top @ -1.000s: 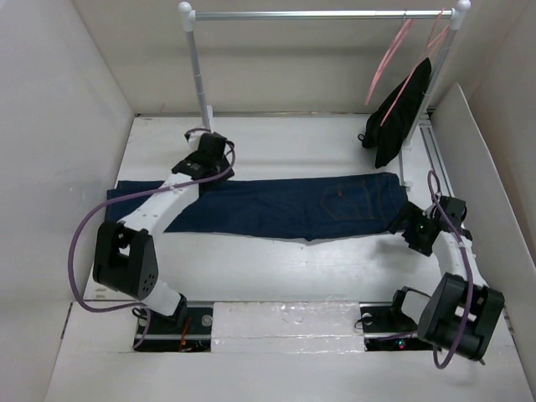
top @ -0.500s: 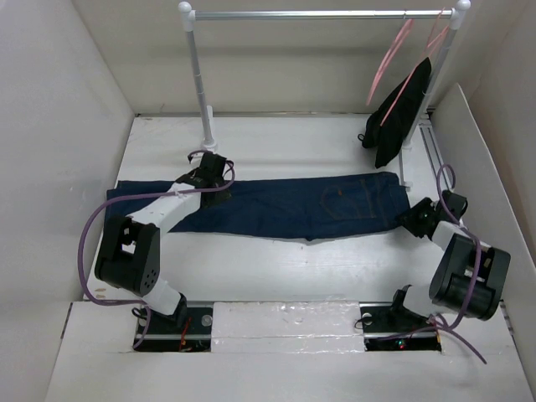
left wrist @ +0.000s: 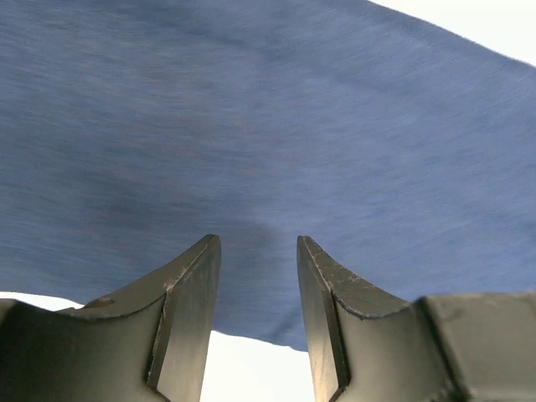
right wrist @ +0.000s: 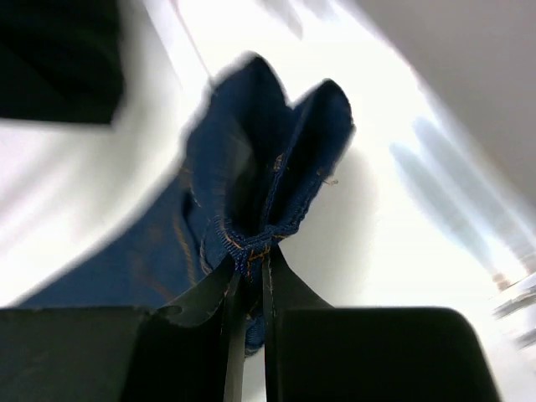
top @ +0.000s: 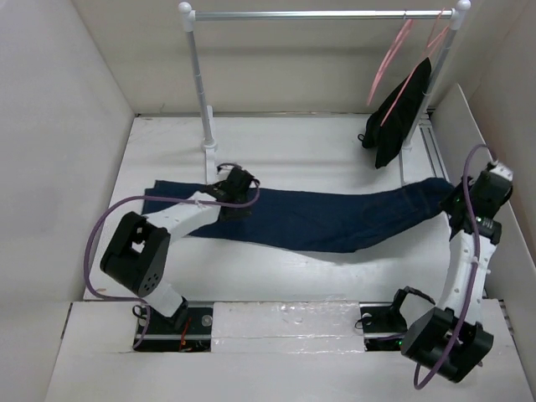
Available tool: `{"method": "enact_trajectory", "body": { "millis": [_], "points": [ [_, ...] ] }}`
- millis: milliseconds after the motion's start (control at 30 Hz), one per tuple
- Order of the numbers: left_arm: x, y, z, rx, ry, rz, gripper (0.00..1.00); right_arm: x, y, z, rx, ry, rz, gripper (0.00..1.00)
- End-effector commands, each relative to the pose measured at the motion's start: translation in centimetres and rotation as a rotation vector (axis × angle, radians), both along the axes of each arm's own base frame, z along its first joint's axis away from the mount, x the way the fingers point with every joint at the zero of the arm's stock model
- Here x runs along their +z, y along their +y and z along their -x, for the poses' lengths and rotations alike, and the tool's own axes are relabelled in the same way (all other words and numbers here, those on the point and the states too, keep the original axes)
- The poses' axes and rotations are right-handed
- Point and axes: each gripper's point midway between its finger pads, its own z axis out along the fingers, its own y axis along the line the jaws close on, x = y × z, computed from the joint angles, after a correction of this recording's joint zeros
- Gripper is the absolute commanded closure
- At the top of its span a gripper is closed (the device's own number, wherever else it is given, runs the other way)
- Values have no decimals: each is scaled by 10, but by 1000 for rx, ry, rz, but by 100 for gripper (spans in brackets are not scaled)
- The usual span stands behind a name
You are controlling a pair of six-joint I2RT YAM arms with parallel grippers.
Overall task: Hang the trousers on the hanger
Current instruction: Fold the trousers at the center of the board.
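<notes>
Seeing the jeans [top: 318,219] stretched across the surface [top: 293,146], legs toward my left and waist end to the right. Right pincer [right wrist: 245,266] is clamped on the waist edge, with its fingers nearly together and orange-stitched denim pinched between them. In the top view that end is raised off the surface beside the right wall, and the cloth slopes down toward the middle. Left pincer [left wrist: 257,243] is apart, its fingers spread over the leg portion, with only flat denim showing under the gap. I can't tell whether the tips touch the cloth. The top view puts it over the legs, near the base of the rack's left post [top: 201,84]. The hanger [top: 387,59] hangs from the rail [top: 322,14] at the far right, well apart from the jeans. Just beside it a second hanger [top: 410,82] carries a black garment [top: 400,113], which hangs down near the raised waist end.
</notes>
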Motion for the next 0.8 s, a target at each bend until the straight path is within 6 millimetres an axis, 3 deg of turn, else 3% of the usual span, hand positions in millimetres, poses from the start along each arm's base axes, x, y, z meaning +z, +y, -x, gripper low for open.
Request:
{"method": "enact_trajectory", "body": {
  "millis": [0, 167, 200, 267, 300, 367, 433, 467, 500, 533, 600, 633, 733, 767],
  "points": [
    [-7, -37, 21, -114, 40, -41, 62, 69, -29, 15, -25, 13, 233, 100],
    [-14, -99, 54, -234, 90, 1, 63, 143, -26, 21, 4, -39, 379, 100],
    [-16, -108, 60, -256, 101, 0, 63, 168, -22, 19, 21, -88, 400, 100],
    [-10, -132, 70, -315, 91, 6, 63, 182, -9, 7, 124, -117, 428, 100],
    [-9, -137, 72, -320, 96, 4, 63, 189, 15, -4, 244, -173, 398, 100],
    [5, -141, 67, -313, 77, 11, 63, 208, 37, -7, 321, -239, 401, 100],
    [40, -142, 56, -307, 17, 31, 63, 213, 69, -13, 425, -305, 373, 100],
    [58, -137, 45, -288, -22, 42, 63, 216, 81, -15, 462, -330, 365, 100],
    [92, -133, 38, -291, -100, 72, 64, 217, 94, -17, 484, -349, 322, 100],
    [121, -127, 27, -268, -167, 83, 63, 220, 120, -20, 562, -378, 301, 100],
    [172, -99, 9, -201, -280, 122, 63, 226, 141, -25, 587, -400, 273, 100],
    [195, -88, 2, -185, -327, 130, 63, 231, 171, -26, 663, -431, 253, 100],
    [234, -42, -12, -94, -409, 172, 63, 237, 204, -36, 679, -450, 219, 100],
    [240, -31, -13, -79, -423, 172, 63, 239, 234, -31, 751, -469, 195, 100]
  ]
}}
